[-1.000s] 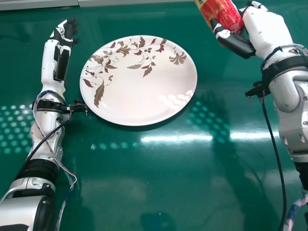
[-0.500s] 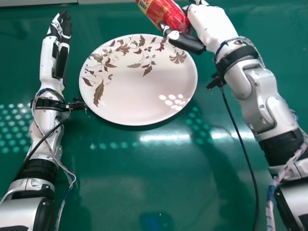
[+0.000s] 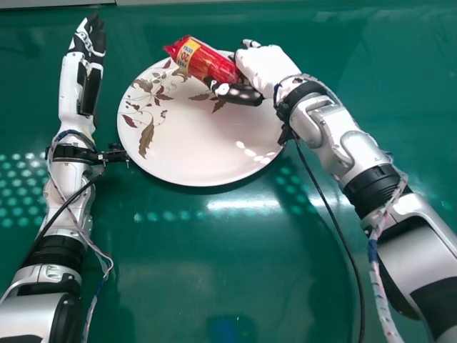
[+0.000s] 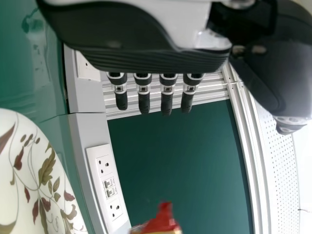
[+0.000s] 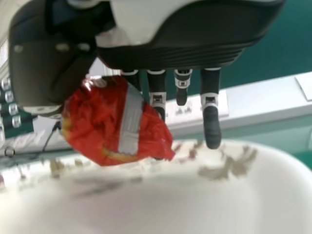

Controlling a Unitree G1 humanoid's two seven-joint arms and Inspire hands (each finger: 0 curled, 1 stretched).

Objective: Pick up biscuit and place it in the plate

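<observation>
In the head view, the biscuit packet [image 3: 207, 63] lies over the plate's [image 3: 207, 146] far part, pinched by the right hand [image 3: 263, 68] between thumb and fingers near one end; whether it touches the china, I cannot tell. It looks light, with brittle contents, so a gentle grip round the tubular body seems best. The left hand [image 3: 88, 57] is idle, opened wide, over the glossy green table [image 3: 214, 286]

In the left wrist view, the plate's smooth, curved rim bears printed leaves, near the packet's red tip

In the right wrist view, the wrapper is shiny, creased film, probably slippery, with a silvery seam and a crimped, ragged end too flimsy to hold by
</observation>
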